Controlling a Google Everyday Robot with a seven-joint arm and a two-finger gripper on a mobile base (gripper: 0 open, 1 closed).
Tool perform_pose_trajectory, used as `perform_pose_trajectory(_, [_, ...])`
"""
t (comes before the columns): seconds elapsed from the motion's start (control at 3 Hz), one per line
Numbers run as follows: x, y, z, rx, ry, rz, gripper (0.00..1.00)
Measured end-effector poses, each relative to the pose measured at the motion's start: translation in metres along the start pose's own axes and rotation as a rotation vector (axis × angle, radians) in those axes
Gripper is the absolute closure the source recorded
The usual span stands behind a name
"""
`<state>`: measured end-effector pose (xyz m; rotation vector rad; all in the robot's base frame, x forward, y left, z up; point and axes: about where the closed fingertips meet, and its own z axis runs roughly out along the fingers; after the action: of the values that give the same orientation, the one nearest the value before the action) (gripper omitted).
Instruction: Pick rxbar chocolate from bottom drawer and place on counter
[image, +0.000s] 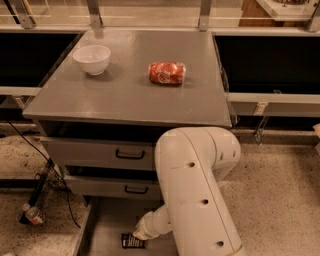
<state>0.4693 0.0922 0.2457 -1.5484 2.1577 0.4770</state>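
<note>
One white bowl (92, 58) and one red can (166, 73), lying on its side, sit on the counter (130, 100). Two handled drawers (100, 152) are below it. One bar (131, 242), black with white lettering, lies flat in the bottom drawer (107, 225). The gripper (140, 234) is down at the bar's right end; I cannot tell whether it grips the bar.

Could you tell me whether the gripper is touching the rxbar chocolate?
Cannot tell: the camera view shows the gripper, low in the bottom drawer, overlapping the rxbar chocolate, hiding any contact.
</note>
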Motion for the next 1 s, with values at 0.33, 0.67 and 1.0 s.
perform_pose_trajectory(0.33, [0.0,0.0,0.0,0.0,0.0,0.0,0.03])
perform_pose_trajectory(0.67, [0.0,0.0,0.0,0.0,0.0,0.0,0.0])
perform_pose_trajectory(1.0, [0.0008,0.0006,0.0019,-0.004,0.001,0.003,0.0])
